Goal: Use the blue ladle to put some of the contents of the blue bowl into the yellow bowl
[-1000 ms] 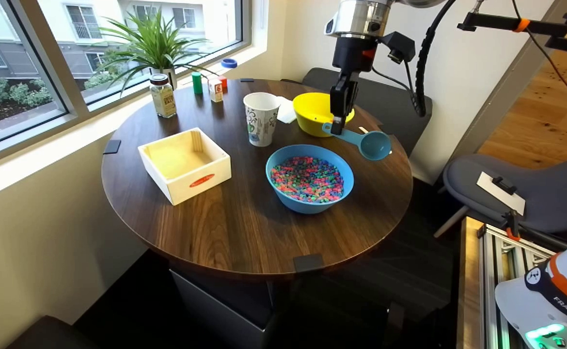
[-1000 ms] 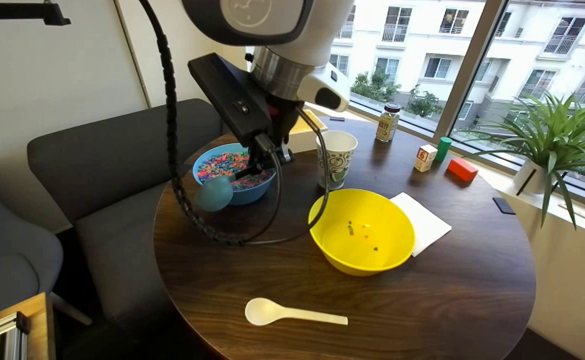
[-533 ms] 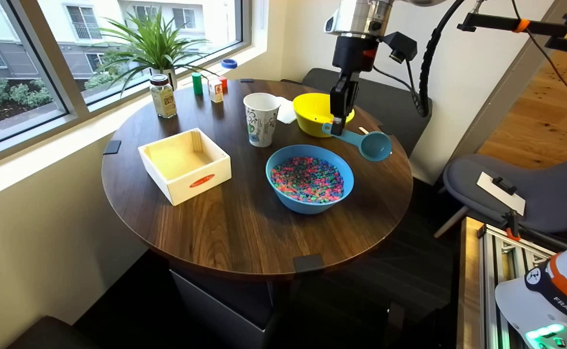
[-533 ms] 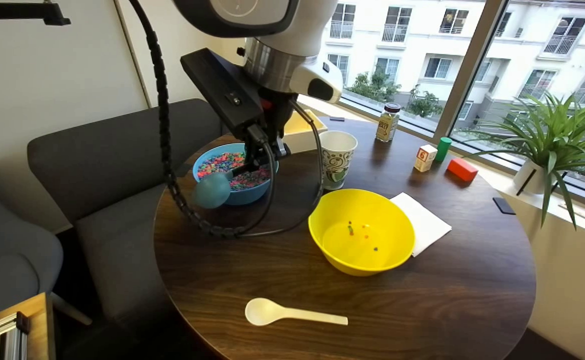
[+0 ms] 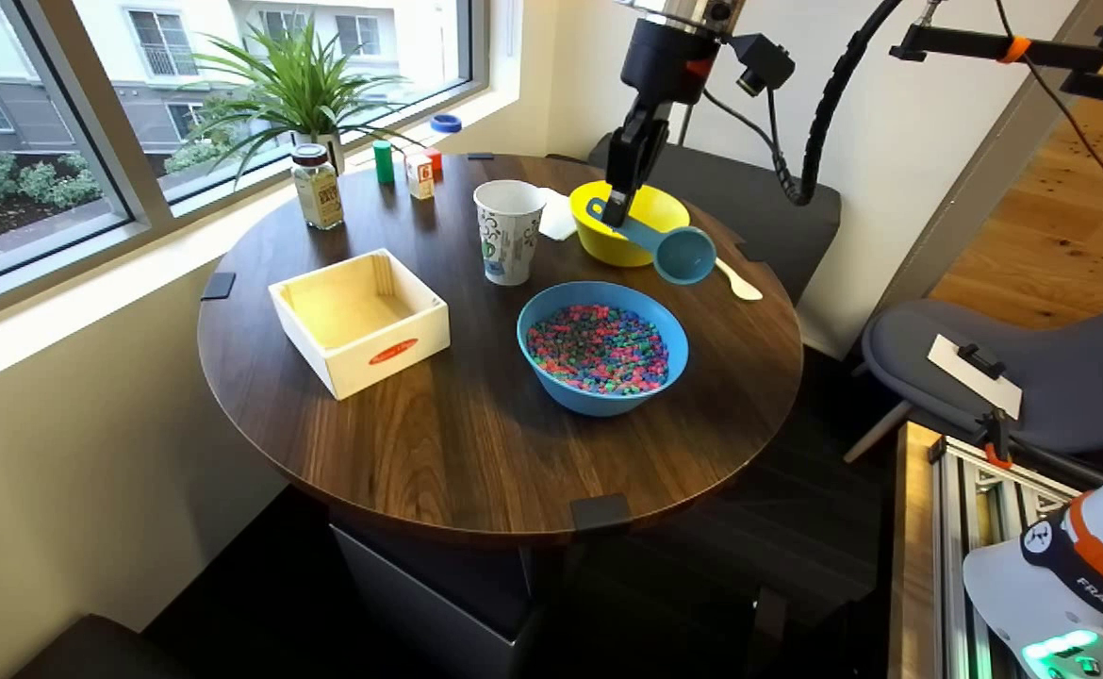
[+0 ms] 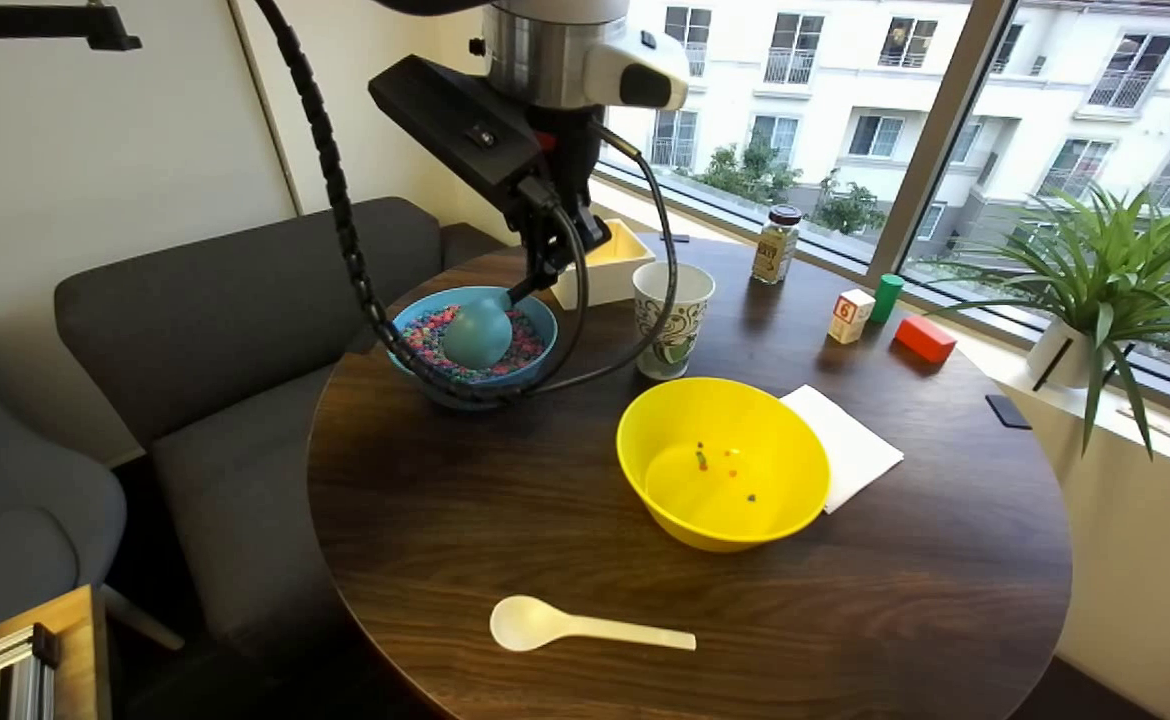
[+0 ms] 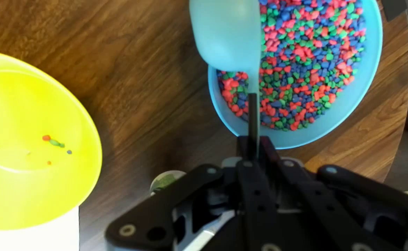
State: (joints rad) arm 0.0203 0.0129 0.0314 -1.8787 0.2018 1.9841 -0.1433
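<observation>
Blue ladle (image 7: 226, 38) held by its handle, gripper (image 5: 618, 209) clamped on it. Scoop end turned on its side, in the air higher than the blue bowl (image 5: 599, 404), apart from the contents (image 7: 301, 59) in it; can't tell if directly over. Wrist view has it overlapping the blue bowl's rim. Yellow bowl (image 6: 725, 525): a few coloured bits (image 7: 55, 143) inside, stands apart from the blue bowl. Patterned cup (image 5: 508, 236) and wooden tray (image 5: 363, 363) near the blue bowl, pale spoon (image 6: 630, 632) apart from it.

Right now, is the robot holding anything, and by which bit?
Yes, the ladle: the jaws grip its handle, near the end away from the scoop.
</observation>
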